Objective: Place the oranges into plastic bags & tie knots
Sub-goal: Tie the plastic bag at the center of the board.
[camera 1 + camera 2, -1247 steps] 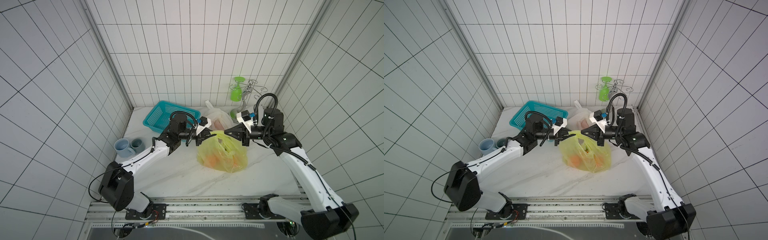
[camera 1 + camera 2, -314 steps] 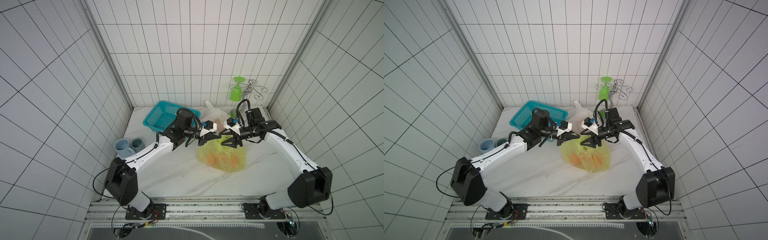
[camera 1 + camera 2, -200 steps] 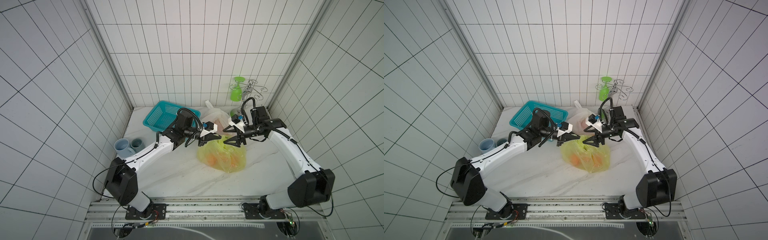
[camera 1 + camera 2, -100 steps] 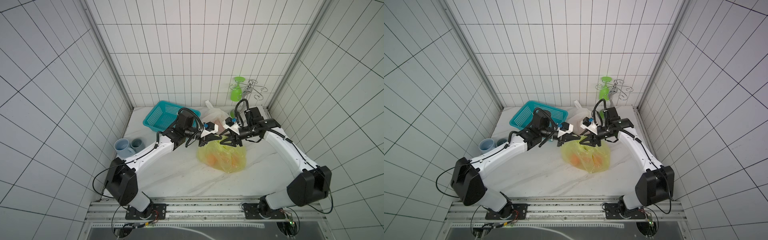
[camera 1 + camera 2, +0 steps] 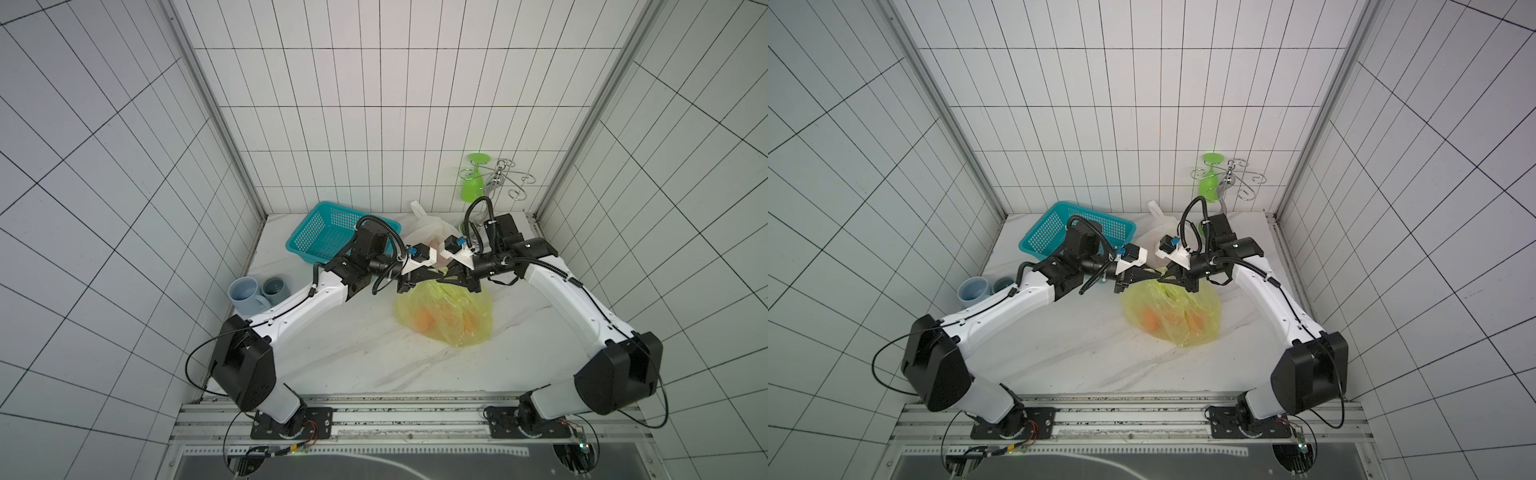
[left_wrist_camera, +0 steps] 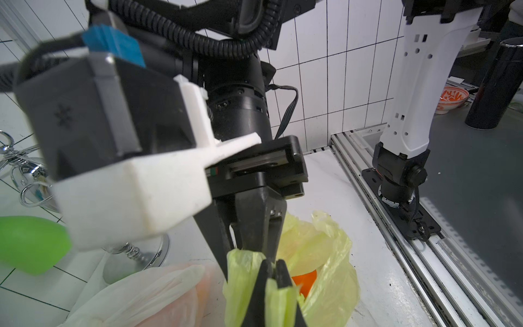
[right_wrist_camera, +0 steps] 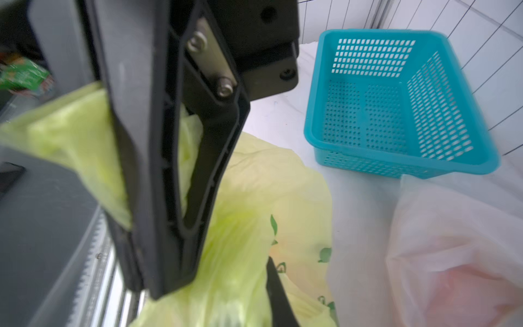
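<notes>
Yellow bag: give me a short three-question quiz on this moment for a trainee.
1. True or false: fruit lies in the basket.
2. The left gripper and the right gripper are both shut on: A the basket's rim; B the top of the yellow bag; C a cup.
3. In a word: what shows through the yellow bag's plastic?

Key: 1 false; 2 B; 3 oranges.
</notes>
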Available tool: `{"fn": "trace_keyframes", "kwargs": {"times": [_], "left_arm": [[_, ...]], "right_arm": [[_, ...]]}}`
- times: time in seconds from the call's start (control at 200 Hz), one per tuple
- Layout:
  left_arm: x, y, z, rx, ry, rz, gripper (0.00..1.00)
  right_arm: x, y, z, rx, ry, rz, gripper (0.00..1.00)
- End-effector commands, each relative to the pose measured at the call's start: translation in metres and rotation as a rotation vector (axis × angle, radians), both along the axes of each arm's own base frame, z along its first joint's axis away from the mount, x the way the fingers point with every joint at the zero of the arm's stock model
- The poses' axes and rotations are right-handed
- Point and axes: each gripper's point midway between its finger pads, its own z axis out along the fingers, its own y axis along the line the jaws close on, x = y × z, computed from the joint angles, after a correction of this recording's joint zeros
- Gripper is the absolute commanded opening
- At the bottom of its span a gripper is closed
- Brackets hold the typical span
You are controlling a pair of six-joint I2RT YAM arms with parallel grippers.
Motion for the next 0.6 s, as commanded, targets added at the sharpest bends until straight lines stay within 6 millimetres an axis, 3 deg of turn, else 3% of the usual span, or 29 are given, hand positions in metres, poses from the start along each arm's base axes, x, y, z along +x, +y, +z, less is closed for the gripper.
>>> {"fn": "trace_keyframes", "kwargs": {"times": [0.0,0.25,0.385,0.595], "left_arm": [[-0.005,0.002,0.015,-0.033,-0.016,-0.004,0.0],[0.0,0.006,0.017,-0.058,0.048,0.051,0.21],[0.004,0.009,0.016,-0.076,0.072,0.081,0.29],[0.008,0.014,-0.002,-0.056,0.105,0.103,0.37]], "right_arm": [[0.015,-0.006,0.038,-0.006,-0.205,-0.104,0.03],[0.013,-0.009,0.064,-0.052,-0.42,-0.213,0.0],[0.008,-0.005,0.064,-0.053,-0.438,-0.21,0.0],[0.008,-0.001,0.061,-0.023,-0.473,-0.242,0.0]]}}
